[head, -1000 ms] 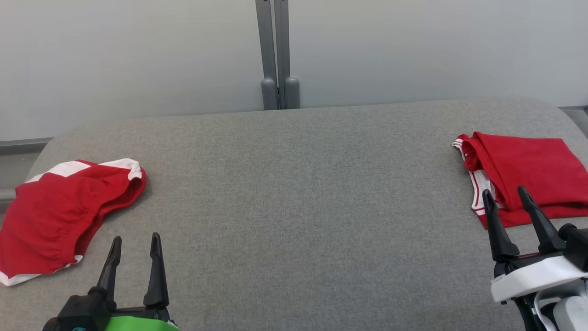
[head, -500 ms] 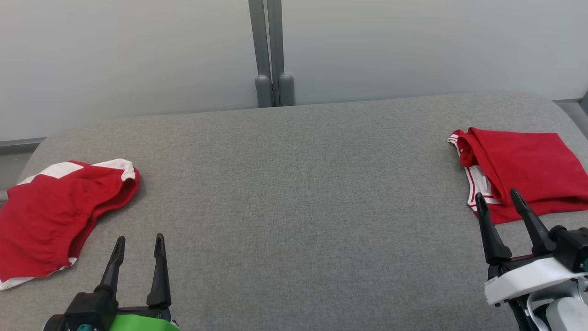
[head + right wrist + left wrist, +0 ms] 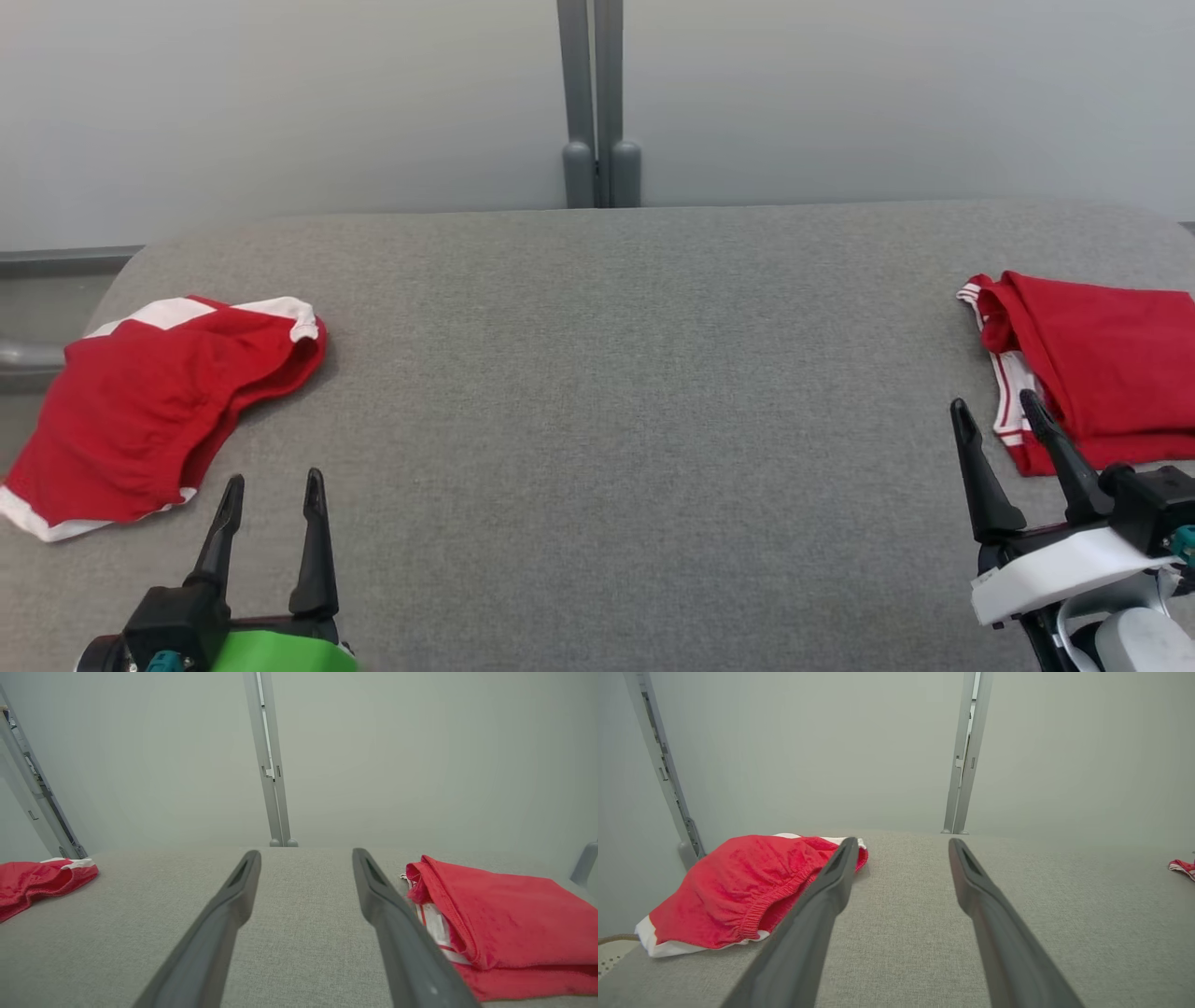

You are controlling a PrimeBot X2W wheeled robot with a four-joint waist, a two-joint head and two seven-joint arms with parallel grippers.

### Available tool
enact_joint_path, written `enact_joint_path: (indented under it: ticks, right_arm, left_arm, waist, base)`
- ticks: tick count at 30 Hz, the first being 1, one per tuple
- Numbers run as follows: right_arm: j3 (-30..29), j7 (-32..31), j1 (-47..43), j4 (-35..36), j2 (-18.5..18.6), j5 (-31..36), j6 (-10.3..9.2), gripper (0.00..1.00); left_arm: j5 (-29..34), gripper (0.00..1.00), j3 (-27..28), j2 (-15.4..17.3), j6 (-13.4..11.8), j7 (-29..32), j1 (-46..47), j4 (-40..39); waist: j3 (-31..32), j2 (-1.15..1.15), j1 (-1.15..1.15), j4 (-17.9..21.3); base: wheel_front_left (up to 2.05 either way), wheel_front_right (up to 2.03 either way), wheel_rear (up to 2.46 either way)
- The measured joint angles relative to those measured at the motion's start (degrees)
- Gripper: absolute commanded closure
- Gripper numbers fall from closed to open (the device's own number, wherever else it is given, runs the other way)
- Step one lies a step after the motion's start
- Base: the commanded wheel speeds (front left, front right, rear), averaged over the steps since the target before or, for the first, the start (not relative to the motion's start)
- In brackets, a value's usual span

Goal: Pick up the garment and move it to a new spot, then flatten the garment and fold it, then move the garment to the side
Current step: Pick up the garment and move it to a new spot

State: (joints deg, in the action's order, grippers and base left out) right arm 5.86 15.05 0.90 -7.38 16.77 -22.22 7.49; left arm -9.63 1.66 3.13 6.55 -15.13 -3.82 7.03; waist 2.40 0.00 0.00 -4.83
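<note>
Grey woven fabric covers the padded surface (image 3: 597, 392) that runs across the head view, its far corners rounded. Behind it stands a pale wall (image 3: 280, 112), and a grey double post (image 3: 597, 103) rises at the middle of the far edge.

Two red pieces lie on the fabric, well apart. At the robot's left rests the loose garment (image 3: 149, 420), red with white bands at its hems (an elastic-gathered edge shows in the left wrist view). It is rumpled and unevenly spread, close to the left edge of the surface. At the robot's right lies the folded garment (image 3: 1111, 373), a tidy layered stack. Its rolled edge and white-and-red striped trim face the centre, and its outer side runs past the frame of the head view.

The left gripper (image 3: 274, 478) hovers at the lower left, its two dark fingers spread wide with nothing between them. It sits near the loose garment's near hem and apart from it. In the left wrist view one finger crosses in front of the loose garment (image 3: 738, 891).

The right gripper (image 3: 991, 401) hangs at the lower right, its fingers likewise parted and holding nothing, pointing toward the far edge. Its outer finger overlaps the striped trim of the folded garment (image 3: 504, 914) in both the head view and the right wrist view. The finger does not touch the cloth but merely passes above it.
</note>
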Motion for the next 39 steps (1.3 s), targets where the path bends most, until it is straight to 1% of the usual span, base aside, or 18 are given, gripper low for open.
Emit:
enact_joint_path:
  ticks: [6, 13, 19, 26, 30, 35, 37, 39]
  right_arm:
    - [2.18, 0.01, 0.17, -0.15, -0.29, -0.36, 0.0, 0.0]
    - [5.27, 0.01, 1.15, -0.56, -0.79, -1.15, 0.0, 0.0]
    - [6.19, 0.01, 1.21, -0.24, -0.79, -1.33, 0.0, 0.0]
    - [7.47, 0.01, 2.02, 0.23, -0.62, -1.7, 0.0, 0.0]
    - [7.84, 0.01, 2.37, 0.24, -0.62, -1.81, 0.0, 0.0]
    - [8.46, 0.01, 2.89, 0.4, -0.2, -1.85, 0.0, 0.0]
    - [8.43, 0.01, 2.96, 0.62, 0.14, -1.85, 0.0, 0.0]
    - [8.31, 0.01, 3.11, 0.93, 0.49, -1.83, 0.0, 0.0]
  left_arm:
    - [0.24, 0.0, 0.94, 0.05, -0.29, 0.0, 0.03, 0.56]
    - [0.4, 0.0, 2.34, 0.36, -1.1, 0.01, 0.01, 1.03]
    - [0.22, 0.0, 2.86, 0.57, -1.24, 0.0, -0.05, 1.35]
    - [0.0, 0.0, 3.07, 0.56, -1.52, 0.0, -0.1, 1.42]
    - [-0.16, 0.0, 3.22, 0.56, -1.52, 0.0, -0.1, 1.33]
    - [-0.57, 0.0, 3.22, 0.68, -1.53, 0.05, 0.14, 1.36]
    - [-0.64, 0.0, 2.86, 1.32, -1.42, 0.96, 1.35, 1.08]
    - [-2.08, 0.0, 2.5, 1.98, -0.89, 3.91, 4.35, 0.69]
  waist:
    - [-0.03, 0.0, 0.0, -4.37]
    - [-0.17, 0.0, 0.0, -10.63]
    - [-0.28, 0.0, 0.0, -16.18]
    - [-0.63, 0.0, 0.0, -21.01]
    - [-0.96, 0.0, 0.0, -22.23]
    - [-1.81, 0.0, 0.0, -21.71]
    - [-2.28, 0.0, 0.0, -21.32]
    - [-2.97, 0.0, 0.0, -20.92]
  base:
    - [0.0, 0.0, 0.0]
    - [0.0, 0.0, 0.0]
    - [0.0, 0.0, 0.0]
    - [0.0, 0.0, 0.0]
    - [0.0, 0.0, 0.0]
    - [0.0, 0.0, 0.0]
    - [0.0, 0.0, 0.0]
    - [0.0, 0.0, 0.0]
